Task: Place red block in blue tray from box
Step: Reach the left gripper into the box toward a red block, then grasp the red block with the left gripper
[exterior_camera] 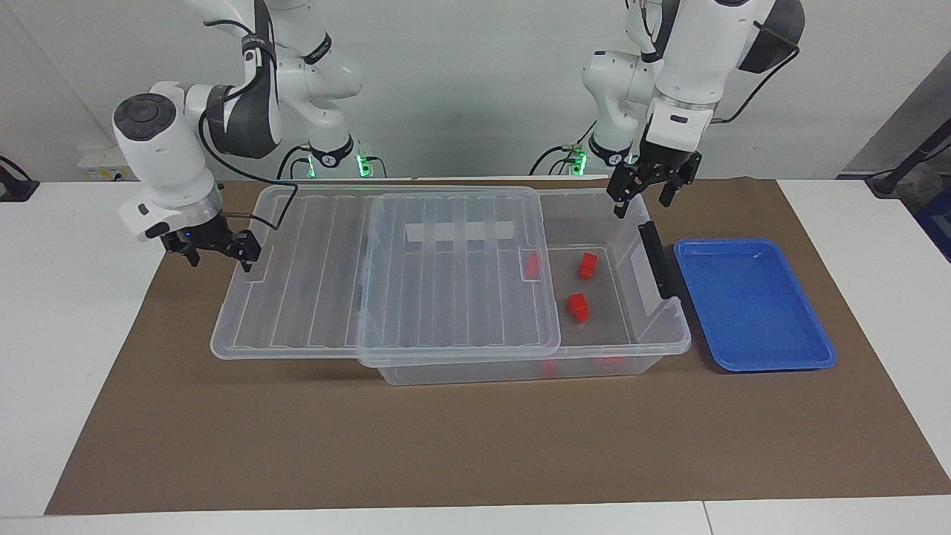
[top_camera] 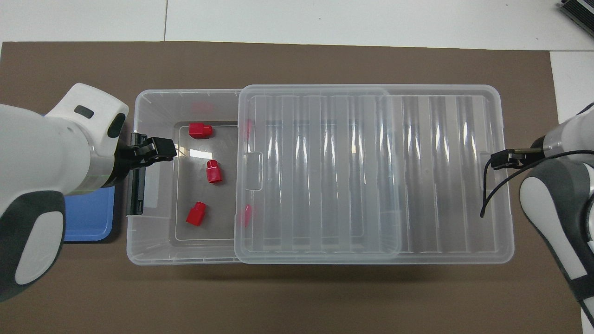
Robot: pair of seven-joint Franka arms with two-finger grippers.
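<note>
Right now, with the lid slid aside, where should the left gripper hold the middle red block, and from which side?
Probably from straight above, through the open part of the box. The middle red block lies apart from the other blocks and the walls, so the left gripper could close across its narrow sides.

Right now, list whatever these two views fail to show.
1. blue tray: overhead view, mostly covered by the left arm.
2. red smears at the edge of the lid, both views: blocks or reflections, cannot tell.
3. right tool: overhead view, only its tip shows beside its arm.
</note>
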